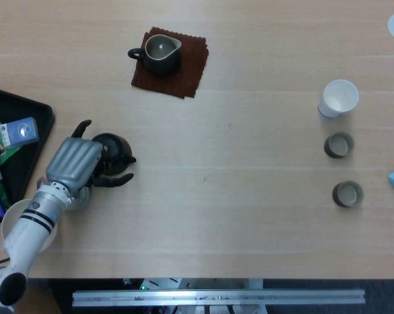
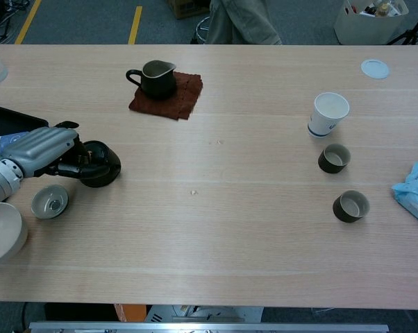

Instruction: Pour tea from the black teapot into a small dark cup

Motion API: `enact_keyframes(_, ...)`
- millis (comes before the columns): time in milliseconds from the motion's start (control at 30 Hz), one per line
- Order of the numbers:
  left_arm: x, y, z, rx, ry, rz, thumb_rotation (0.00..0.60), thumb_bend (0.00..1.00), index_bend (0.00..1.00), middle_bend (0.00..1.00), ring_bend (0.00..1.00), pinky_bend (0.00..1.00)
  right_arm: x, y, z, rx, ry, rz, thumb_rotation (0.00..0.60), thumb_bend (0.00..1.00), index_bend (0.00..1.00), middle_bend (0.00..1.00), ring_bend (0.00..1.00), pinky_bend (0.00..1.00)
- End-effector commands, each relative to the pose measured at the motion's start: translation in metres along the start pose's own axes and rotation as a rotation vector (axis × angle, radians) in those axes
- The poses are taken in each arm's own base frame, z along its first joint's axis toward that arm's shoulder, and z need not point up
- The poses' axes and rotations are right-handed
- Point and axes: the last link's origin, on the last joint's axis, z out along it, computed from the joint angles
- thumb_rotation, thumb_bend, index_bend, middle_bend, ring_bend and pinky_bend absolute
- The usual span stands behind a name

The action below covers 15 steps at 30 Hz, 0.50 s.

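Head view straight down, chest view oblique; both share the table (image 2: 216,229)

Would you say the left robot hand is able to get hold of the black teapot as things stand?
Probably yes. The left robot hand is already over the black teapot with its fingers around it, and nothing lies between them; a firm grip is not clear.

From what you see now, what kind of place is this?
Probably a lab or workshop set up for tea serving: a long wooden table, a black teapot, small dark cups, and taped floor lines beyond.
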Motion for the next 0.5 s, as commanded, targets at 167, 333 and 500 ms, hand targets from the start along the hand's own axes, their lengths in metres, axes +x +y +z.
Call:
enact_keyframes(167, 0.006, 0.002, 0.008, 0.02, 0.082, -0.042, 0.16, 0.13, 0.99, 0.98, 0.8, 0.0, 0.0, 0.0, 0.001, -0.002, 0.004, 0.001, 0.6, 0.06, 0.18, 0.23, 0.1, 0.15)
enact_keyframes(333, 0.008, 0.004, 0.012, 0.027, 0.113, -0.05, 0.25, 0.13, 1.0, 1.0, 0.83, 0.0, 0.001, 0.001, 0.0, -0.01, 0.007, 0.001, 0.6, 0.06, 0.18, 0.23, 0.1, 0.15)
enact_keyframes(500, 0.013, 0.007, 0.013, 0.028, 0.148, -0.053, 0.318, 0.13, 1.0, 1.0, 0.85, 0.0, 0.001, 0.001, -0.001, -0.004, 0.006, -0.002, 0.6, 0.06, 0.18, 0.23, 0.1, 0.15)
